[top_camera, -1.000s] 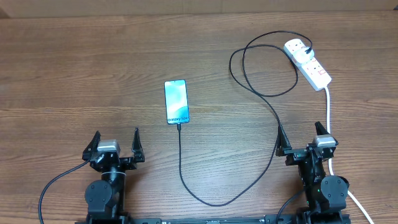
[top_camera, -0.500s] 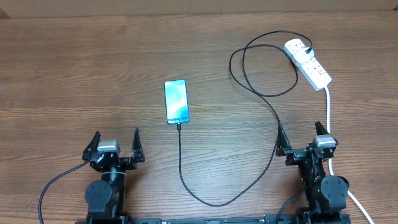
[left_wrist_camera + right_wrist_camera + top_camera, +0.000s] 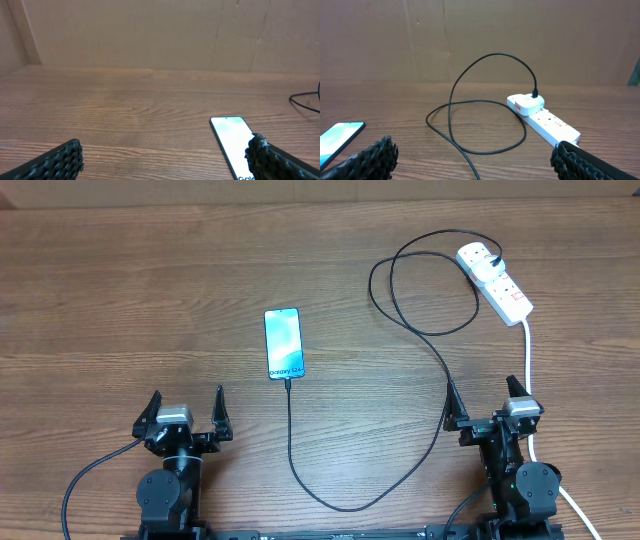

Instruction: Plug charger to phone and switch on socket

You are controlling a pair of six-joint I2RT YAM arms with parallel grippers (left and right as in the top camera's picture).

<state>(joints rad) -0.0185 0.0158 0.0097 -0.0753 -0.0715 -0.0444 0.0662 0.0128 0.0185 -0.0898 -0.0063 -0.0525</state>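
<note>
The phone (image 3: pixel 284 344) lies flat mid-table, its blue screen lit. The charger (image 3: pixel 437 358), a thin black cable, meets the phone's near end, loops along the front of the table and curls up to the socket (image 3: pixel 497 282) at the back right. Its white plug (image 3: pixel 482 255) sits in the white strip's far end. My left gripper (image 3: pixel 186 405) is open and empty at the front left, clear of the phone (image 3: pixel 231 136). My right gripper (image 3: pixel 481 392) is open and empty at the front right. The socket (image 3: pixel 546 119) and the cable loop (image 3: pixel 485 102) lie ahead of it.
The socket's thick white cord (image 3: pixel 529 360) runs down the right side, past my right arm to the front edge. A brown cardboard wall (image 3: pixel 480 40) stands behind the wooden table (image 3: pixel 120 300).
</note>
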